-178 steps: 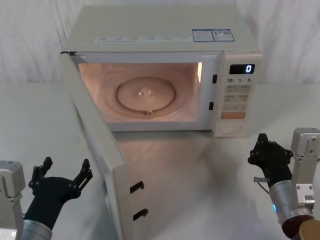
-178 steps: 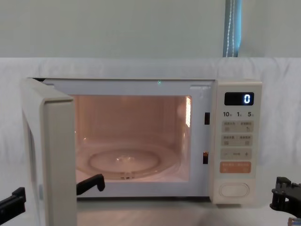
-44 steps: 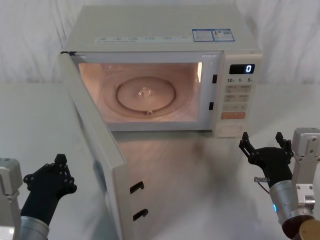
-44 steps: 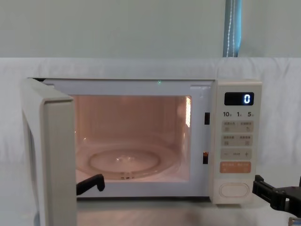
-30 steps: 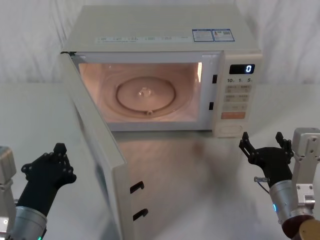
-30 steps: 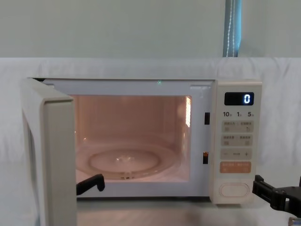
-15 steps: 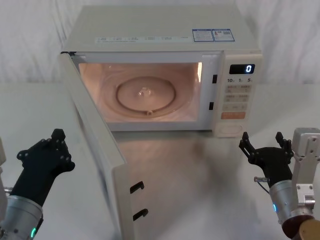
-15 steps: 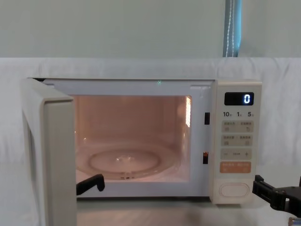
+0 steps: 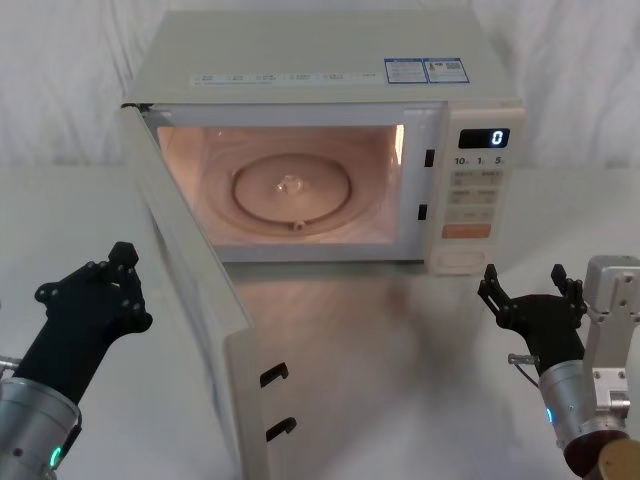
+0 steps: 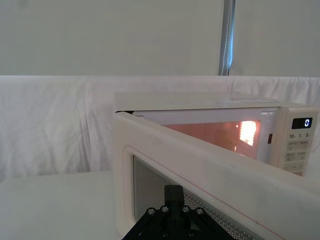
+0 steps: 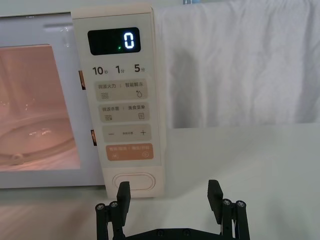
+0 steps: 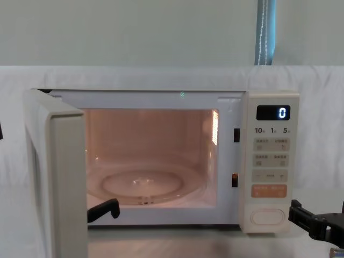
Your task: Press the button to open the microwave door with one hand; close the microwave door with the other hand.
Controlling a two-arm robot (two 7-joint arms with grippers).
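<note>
At the desk's eight o'clock, the left pincer (image 9: 95,290), pressed together, had risen closer to the outer face of the microwave door (image 9: 190,290), which stood wide open, suggesting the closing push was next, while the right pincer (image 9: 532,290) waited spread at four o'clock below the button (image 9: 462,258).

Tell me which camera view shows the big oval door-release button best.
The right wrist view: the button faces the camera, close and unblocked, just beyond the open right hand. The head view shows it small and from above; the chest view shows it frontally but farther off.
</note>
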